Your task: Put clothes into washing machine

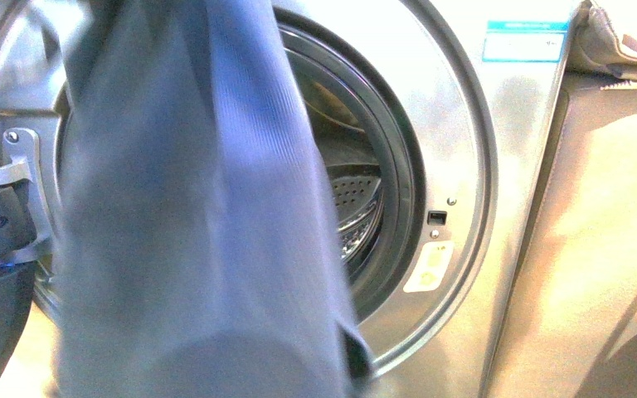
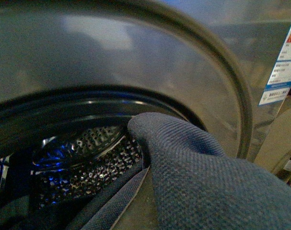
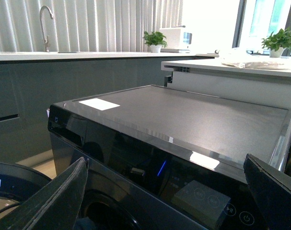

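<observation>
The clothes (image 1: pixel 191 215), a dark navy-blue garment, hang right in front of the washing machine (image 1: pixel 464 149) and cover the left part of its round opening. In the left wrist view a fold of them sits at the gasket (image 2: pixel 87 103), with a hem lying by the perforated drum (image 2: pixel 87 158). The left end effector shows in no view, so its grip cannot be told; the right end effector (image 3: pixel 165 158) is spread wide and empty, with a dark control panel (image 3: pixel 203 196) between its fingers

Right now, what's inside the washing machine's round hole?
A shiny drum with lots of little holes, and an edge of the blue clothes reaching in. In the front view the hanging clothes cover the drum's left side, so anything there is hidden.
</observation>
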### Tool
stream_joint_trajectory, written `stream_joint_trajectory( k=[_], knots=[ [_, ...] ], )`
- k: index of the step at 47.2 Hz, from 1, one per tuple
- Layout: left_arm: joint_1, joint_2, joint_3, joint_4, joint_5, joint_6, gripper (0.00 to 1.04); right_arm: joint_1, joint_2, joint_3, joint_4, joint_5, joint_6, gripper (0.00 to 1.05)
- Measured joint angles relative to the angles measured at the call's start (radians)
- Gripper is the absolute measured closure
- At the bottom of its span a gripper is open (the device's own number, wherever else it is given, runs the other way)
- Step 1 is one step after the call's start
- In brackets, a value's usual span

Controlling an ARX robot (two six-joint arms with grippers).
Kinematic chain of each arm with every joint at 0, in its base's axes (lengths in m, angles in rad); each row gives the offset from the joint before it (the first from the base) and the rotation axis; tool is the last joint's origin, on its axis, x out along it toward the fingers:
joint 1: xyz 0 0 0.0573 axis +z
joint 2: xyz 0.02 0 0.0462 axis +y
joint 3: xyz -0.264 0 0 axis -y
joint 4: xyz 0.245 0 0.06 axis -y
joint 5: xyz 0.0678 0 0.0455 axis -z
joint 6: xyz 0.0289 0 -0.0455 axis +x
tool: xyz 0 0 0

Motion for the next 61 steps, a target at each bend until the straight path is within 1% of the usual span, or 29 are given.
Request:
stream_joint_trajectory(
  k=[10, 36, 37, 38, 39, 40, 41, 42, 44, 46, 47, 48, 50, 61],
  knots=[
    [-0.002, 0.028, -0.04, 0.032, -0.008, 0.001, 1.0, 0.0, 0.0, 0.0, 0.0, 0.0, 0.0, 0.08],
    [-0.016, 0.123, -0.042, 0.062, -0.026, 0.005, 1.0, 0.0, 0.0, 0.0, 0.0, 0.0, 0.0, 0.08],
    [-0.016, 0.129, -0.042, 0.066, -0.027, 0.005, 1.0, 0.003, -0.002, -0.003, 0.008, 0.018, -0.002, 0.08],
    [-0.016, 0.133, -0.042, 0.067, -0.029, 0.005, 1.0, 0.02, -0.013, -0.03, 0.057, 0.066, -0.012, 0.08],
    [-0.015, 0.14, -0.042, 0.069, -0.031, 0.006, 1.0, 0.03, -0.02, -0.047, 0.088, 0.134, -0.023, 0.08],
    [-0.015, 0.146, -0.042, 0.071, -0.033, 0.005, 1.0, 0.051, -0.036, -0.085, 0.163, 0.234, -0.039, 0.08],
    [-0.014, 0.154, -0.042, 0.072, -0.034, 0.006, 1.0, 0.079, -0.061, -0.146, 0.266, 0.38, -0.058, 0.08],
    [-0.014, 0.16, -0.042, 0.074, -0.035, 0.005, 1.0, 0.087, -0.069, -0.166, 0.298, 0.402, -0.064, 0.08],
    [-0.012, 0.174, -0.042, 0.077, -0.037, 0.005, 1.0, 0.113, -0.106, -0.245, 0.397, 0.563, -0.087, 0.08],
    [-0.01, 0.186, -0.042, 0.081, -0.037, 0.005, 1.0, 0.129, -0.146, -0.315, 0.463, 0.661, -0.097, 0.08],
    [-0.01, 0.19, -0.042, 0.084, -0.037, 0.005, 1.0, 0.133, -0.166, -0.348, 0.485, 0.695, -0.1, 0.08],
    [-0.009, 0.192, -0.042, 0.085, -0.039, 0.005, 1.0, 0.135, -0.187, -0.379, 0.499, 0.716, -0.1, 0.08],
    [-0.009, 0.199, -0.042, 0.09, -0.041, 0.006, 1.0, 0.138, -0.227, -0.438, 0.512, 0.727, -0.1, 0.08],
    [-0.018, 0.24, -0.041, 0.126, -0.062, 0.021, 1.0, 0.116, -0.388, -0.726, 0.532, 0.715, -0.051, 0.08]
  ],
)
